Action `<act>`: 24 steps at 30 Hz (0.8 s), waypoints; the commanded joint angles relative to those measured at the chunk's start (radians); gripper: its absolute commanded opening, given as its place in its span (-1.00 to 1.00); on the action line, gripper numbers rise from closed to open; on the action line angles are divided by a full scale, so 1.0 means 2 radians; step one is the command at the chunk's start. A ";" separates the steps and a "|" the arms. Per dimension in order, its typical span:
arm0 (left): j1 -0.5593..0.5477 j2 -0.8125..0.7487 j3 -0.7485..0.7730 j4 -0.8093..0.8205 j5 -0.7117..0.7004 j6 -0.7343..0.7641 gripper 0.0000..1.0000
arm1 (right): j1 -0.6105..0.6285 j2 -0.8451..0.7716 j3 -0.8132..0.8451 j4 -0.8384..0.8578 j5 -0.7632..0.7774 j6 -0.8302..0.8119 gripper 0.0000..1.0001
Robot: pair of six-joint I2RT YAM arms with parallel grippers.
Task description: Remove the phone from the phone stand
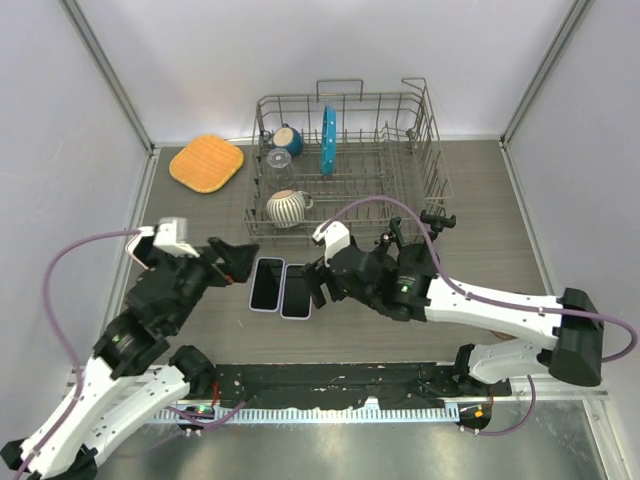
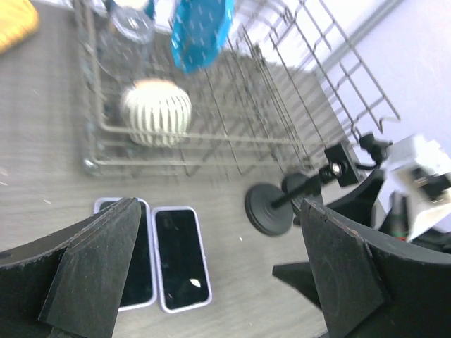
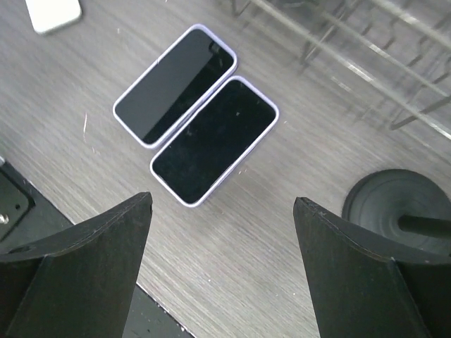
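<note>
On bench [image 1: 480,260], left phone [image 1: 266,284] & right phone [image 1: 296,290] lie flat, side by side, left of phone stand [image 2: 268,209], which holds none. The left end effector [image 2: 218,264] & right end effector [image 3: 222,260] are spread wide, empty. Phones prob light, stiff, slippy; pinch long edges.

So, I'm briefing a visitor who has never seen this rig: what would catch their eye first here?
Two dark-screened phones lie flat side by side on the table, just in front of the wire dish rack. Right of them stands a black phone stand with nothing in its clamp. The left tool and right tool, both open, flank the phones.
</note>
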 commanded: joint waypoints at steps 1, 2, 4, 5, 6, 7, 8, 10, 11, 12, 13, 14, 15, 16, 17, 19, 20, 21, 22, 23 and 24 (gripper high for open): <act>0.001 -0.048 0.055 -0.107 -0.098 0.080 1.00 | 0.008 0.054 0.033 -0.003 -0.048 -0.029 0.74; 0.001 -0.059 0.058 -0.110 -0.108 0.089 0.99 | 0.010 0.066 0.039 -0.005 -0.043 -0.030 0.74; 0.001 -0.092 0.059 -0.106 -0.135 0.110 0.99 | 0.018 0.105 0.044 -0.009 -0.034 -0.030 0.74; 0.001 -0.102 0.057 -0.102 -0.144 0.131 0.99 | 0.021 0.115 0.045 -0.009 -0.032 -0.027 0.74; 0.001 -0.112 0.049 -0.099 -0.148 0.140 0.99 | 0.025 0.127 0.045 -0.005 -0.026 -0.026 0.74; 0.001 -0.133 0.045 -0.090 -0.152 0.149 0.99 | 0.027 0.138 0.045 -0.002 -0.024 -0.025 0.75; 0.001 -0.142 0.034 -0.086 -0.160 0.162 1.00 | 0.033 0.157 0.048 -0.002 -0.023 -0.022 0.75; 0.001 -0.163 0.019 -0.070 -0.169 0.172 0.99 | 0.035 0.173 0.049 -0.004 -0.017 -0.016 0.75; 0.001 -0.181 0.003 -0.063 -0.177 0.174 1.00 | 0.035 0.186 0.051 -0.005 -0.016 -0.010 0.76; 0.001 -0.190 -0.006 -0.057 -0.182 0.176 0.99 | 0.035 0.191 0.051 -0.004 -0.017 -0.008 0.76; 0.001 -0.198 -0.014 -0.047 -0.186 0.176 0.99 | 0.035 0.198 0.051 -0.005 -0.019 -0.005 0.76; 0.001 -0.213 -0.028 -0.042 -0.189 0.176 1.00 | 0.036 0.208 0.051 -0.006 -0.020 -0.003 0.76; 0.001 -0.218 -0.034 -0.038 -0.190 0.176 0.99 | 0.035 0.215 0.051 -0.009 -0.020 0.001 0.76; 0.001 -0.223 -0.037 -0.033 -0.191 0.176 1.00 | 0.036 0.220 0.052 -0.009 -0.022 0.002 0.76; 0.001 -0.228 -0.041 -0.033 -0.194 0.176 1.00 | 0.036 0.224 0.051 -0.010 -0.024 0.004 0.76; 0.001 -0.231 -0.041 -0.037 -0.205 0.179 1.00 | 0.036 0.237 0.052 -0.009 -0.026 0.007 0.75; 0.001 -0.233 -0.041 -0.039 -0.210 0.180 0.99 | 0.036 0.244 0.053 -0.009 -0.026 0.008 0.75; 0.001 -0.235 -0.042 -0.043 -0.217 0.180 0.99 | 0.036 0.252 0.054 -0.009 -0.027 0.008 0.75; 0.001 -0.236 -0.043 -0.045 -0.220 0.182 0.99 | 0.036 0.258 0.060 -0.012 -0.027 0.008 0.73; 0.001 -0.238 -0.044 -0.045 -0.220 0.182 0.99 | 0.036 0.264 0.063 -0.016 -0.026 0.007 0.72; 0.001 -0.238 -0.044 -0.046 -0.224 0.182 0.99 | 0.036 0.273 0.066 -0.018 -0.026 0.007 0.72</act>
